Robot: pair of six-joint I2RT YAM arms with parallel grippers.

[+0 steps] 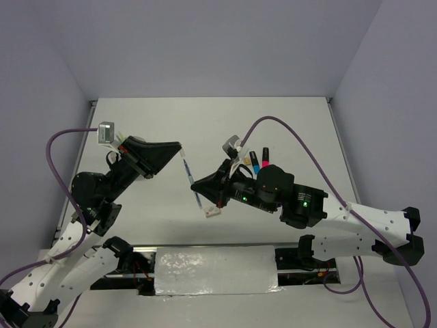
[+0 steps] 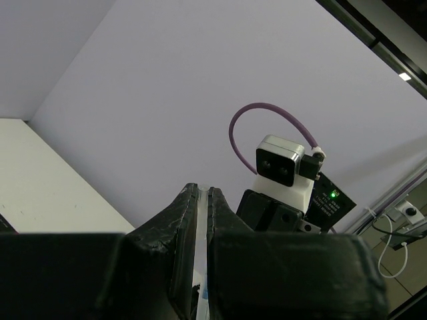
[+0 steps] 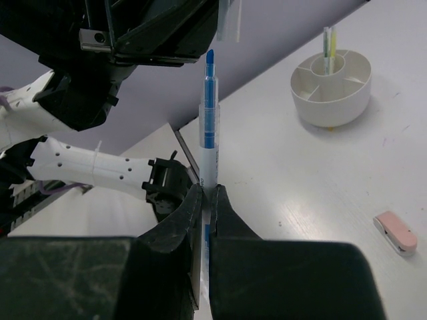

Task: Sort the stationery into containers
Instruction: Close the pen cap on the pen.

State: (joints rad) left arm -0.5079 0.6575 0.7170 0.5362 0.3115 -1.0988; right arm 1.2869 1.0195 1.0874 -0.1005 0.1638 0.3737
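Two grips meet above the worktop [image 3: 300, 173]: right gripper [image 3: 208, 193] clamped tight on the blue pen [image 3: 209, 127], left gripper [image 2: 202, 193] pinching a thin white piece [image 2: 202, 223] just above its tip; hold both aligned, move slowly

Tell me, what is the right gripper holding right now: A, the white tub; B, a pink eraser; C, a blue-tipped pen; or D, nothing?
C: the right gripper is shut on the blue-tipped pen, which stands upright between its fingers, while the pink eraser lies apart from it.
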